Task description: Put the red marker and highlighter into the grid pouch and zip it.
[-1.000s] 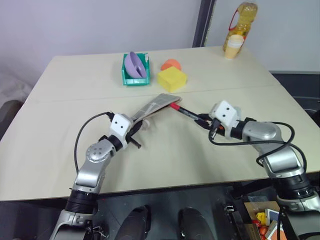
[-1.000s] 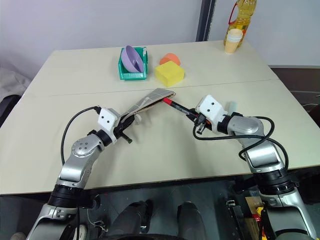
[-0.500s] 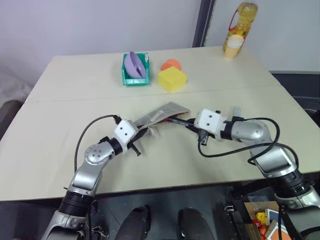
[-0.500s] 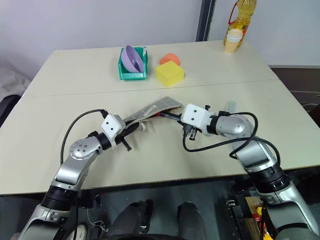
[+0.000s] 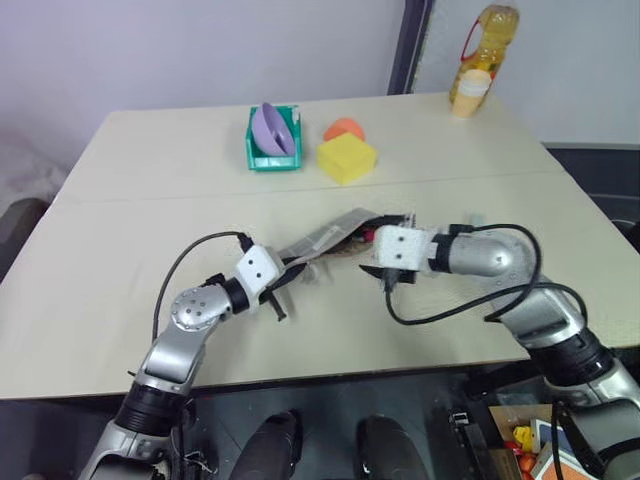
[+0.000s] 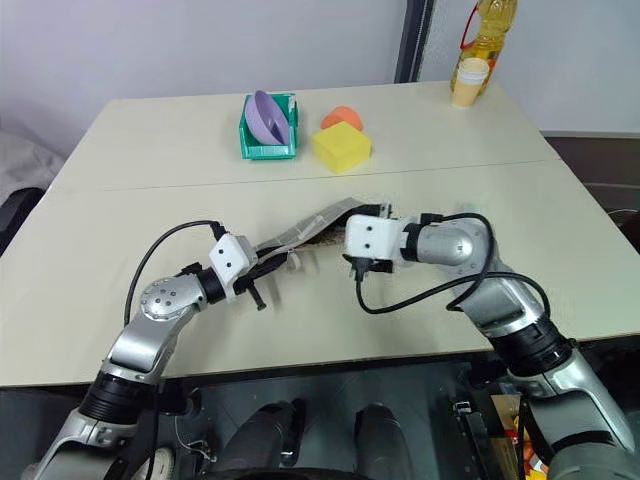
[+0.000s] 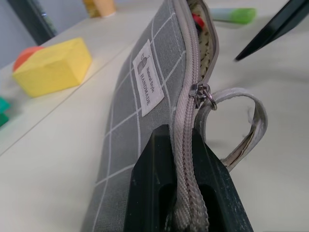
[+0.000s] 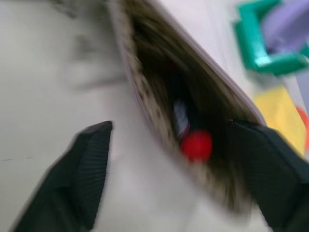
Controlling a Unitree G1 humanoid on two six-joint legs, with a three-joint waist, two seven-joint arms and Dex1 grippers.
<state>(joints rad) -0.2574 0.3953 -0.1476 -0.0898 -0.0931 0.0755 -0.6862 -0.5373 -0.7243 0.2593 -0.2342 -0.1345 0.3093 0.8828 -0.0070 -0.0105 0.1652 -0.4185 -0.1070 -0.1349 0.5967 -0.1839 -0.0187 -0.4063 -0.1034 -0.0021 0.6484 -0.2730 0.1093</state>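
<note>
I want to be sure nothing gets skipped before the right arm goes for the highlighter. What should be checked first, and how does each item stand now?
1. Red marker inside the grid pouch: ok, its red end shows within the open mouth.
2. Right gripper let go of the marker: ok, its fingers stand wide on either side of the pouch mouth.
3. Left gripper holding the pouch: ok, clamped on the zipper edge.
4. Zipper open far enough for the highlighter: cannot tell; the pull sits partway along.
5. Highlighter within reach: ok, it lies on the table beyond the pouch mouth.
6. Pouch zipped: not ok.
</note>
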